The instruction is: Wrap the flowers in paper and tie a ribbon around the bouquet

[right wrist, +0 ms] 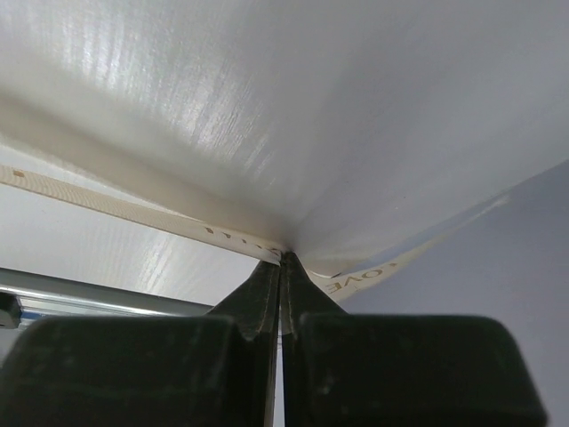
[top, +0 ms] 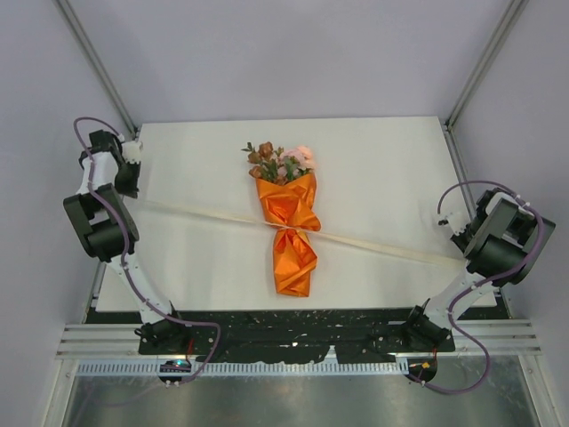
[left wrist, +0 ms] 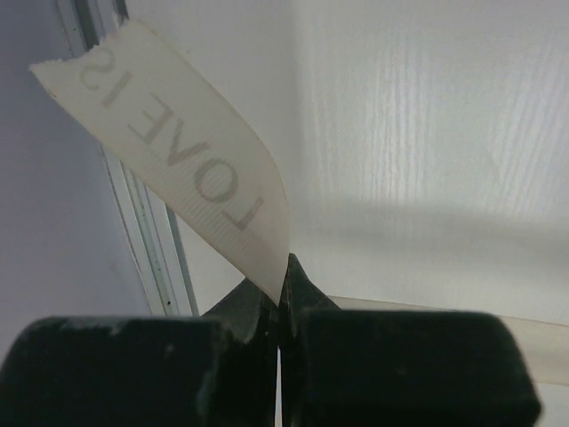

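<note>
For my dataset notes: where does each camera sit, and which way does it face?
Top external: above, behind the bases, looking down at the white table and orange paper-cone bouquet; left arm, right arm show.
Left wrist: on its arm, facing the table edge; left tool shut on cream-white fabric ribbon.
Right wrist: mirrored; right tool shut on ribbon.
Shared: all show ribbon.

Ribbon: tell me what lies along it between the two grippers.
In the top view the ribbon runs from the left gripper to the right gripper; only the bouquet lies between them, the ribbon crossing its narrow waist. Otherwise bare table.
</note>
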Tool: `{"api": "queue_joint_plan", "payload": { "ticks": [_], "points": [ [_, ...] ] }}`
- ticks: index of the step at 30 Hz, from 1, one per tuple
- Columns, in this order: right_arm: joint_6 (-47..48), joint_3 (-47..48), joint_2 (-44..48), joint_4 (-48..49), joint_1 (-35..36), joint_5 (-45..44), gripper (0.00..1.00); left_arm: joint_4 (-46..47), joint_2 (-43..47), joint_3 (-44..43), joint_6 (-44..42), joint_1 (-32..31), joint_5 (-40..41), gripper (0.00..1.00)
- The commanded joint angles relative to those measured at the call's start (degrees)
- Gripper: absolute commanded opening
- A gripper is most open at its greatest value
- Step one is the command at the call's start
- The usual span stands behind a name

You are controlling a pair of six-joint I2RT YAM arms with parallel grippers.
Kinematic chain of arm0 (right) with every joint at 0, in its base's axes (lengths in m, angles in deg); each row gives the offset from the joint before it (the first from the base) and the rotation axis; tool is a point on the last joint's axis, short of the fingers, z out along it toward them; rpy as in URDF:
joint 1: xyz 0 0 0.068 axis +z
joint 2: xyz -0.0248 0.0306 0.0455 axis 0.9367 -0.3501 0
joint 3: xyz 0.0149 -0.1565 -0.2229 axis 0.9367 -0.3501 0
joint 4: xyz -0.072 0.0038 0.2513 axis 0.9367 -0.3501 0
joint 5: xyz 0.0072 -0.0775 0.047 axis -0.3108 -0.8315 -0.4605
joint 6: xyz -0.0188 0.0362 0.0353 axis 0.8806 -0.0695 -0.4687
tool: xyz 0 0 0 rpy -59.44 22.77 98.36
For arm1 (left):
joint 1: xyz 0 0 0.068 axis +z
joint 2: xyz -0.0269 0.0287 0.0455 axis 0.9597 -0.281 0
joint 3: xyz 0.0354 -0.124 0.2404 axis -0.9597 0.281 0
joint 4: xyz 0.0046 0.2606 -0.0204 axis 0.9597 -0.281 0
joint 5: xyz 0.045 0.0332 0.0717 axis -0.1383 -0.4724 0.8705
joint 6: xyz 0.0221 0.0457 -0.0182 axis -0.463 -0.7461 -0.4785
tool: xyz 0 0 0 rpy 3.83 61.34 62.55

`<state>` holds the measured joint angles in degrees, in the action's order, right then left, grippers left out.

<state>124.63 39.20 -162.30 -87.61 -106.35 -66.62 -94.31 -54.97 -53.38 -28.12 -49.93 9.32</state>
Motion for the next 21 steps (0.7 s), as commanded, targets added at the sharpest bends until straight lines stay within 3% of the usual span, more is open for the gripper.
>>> {"api": "queue_joint_plan", "payload": {
  "ticks": [1, 5, 11, 13, 14, 15, 16, 18, 21],
  "points": [
    [-0.5, -0.7, -1.59, 8.12, 0.53, 0.55, 0.05, 8.29, 9.72, 6.18, -6.61, 0.26, -4.86, 0.0],
    [-4.55, 2.81, 2.98, 0.12, 8.96, 11.35, 0.05, 6.72, 14.22, 11.65, -7.32, -4.4, -12.35, 0.0],
    [-7.37, 7.65, 2.74, -3.67, 17.32, 14.03, 0.05, 4.69, 15.02, 14.2, -8.81, -6.52, -15.17, 0.0],
    [-6.67, 8.97, 1.07, -3.76, 17.5, 12.02, 0.19, 4.6, 15.02, 14.72, -10.12, -6.35, -13.86, 0.0],
    [-6.23, 9.33, 0.63, -3.93, 17.5, 10.27, 0.41, 4.34, 15.1, 14.9, -11.09, -5.56, -13.77, 0.12],
    [-4.83, 9.94, 0.1, -4.45, 17.24, 9.55, 0.52, 3.73, 15.71, 14.9, -11.53, -4.42, -14.38, 0.34],
    [-4.21, 10.21, 0.79, -4.89, 17.07, 9.63, 0.72, 3.63, 17.2, 15.25, -11.97, -3.11, -16.03, 0.52],
    [-2.36, 11.26, 3.68, -6.73, 16.19, 12.6, 0.97, 3.89, 20.89, 16.65, -13.55, 0.49, -21.91, 0.91],
    [0.71, 13.28, 8.08, -12.34, 17.41, 19.19, 0.95, 4.95, 27.91, 21.47, -21.35, 2.27, -26.85, 0.98]
  ]
}}
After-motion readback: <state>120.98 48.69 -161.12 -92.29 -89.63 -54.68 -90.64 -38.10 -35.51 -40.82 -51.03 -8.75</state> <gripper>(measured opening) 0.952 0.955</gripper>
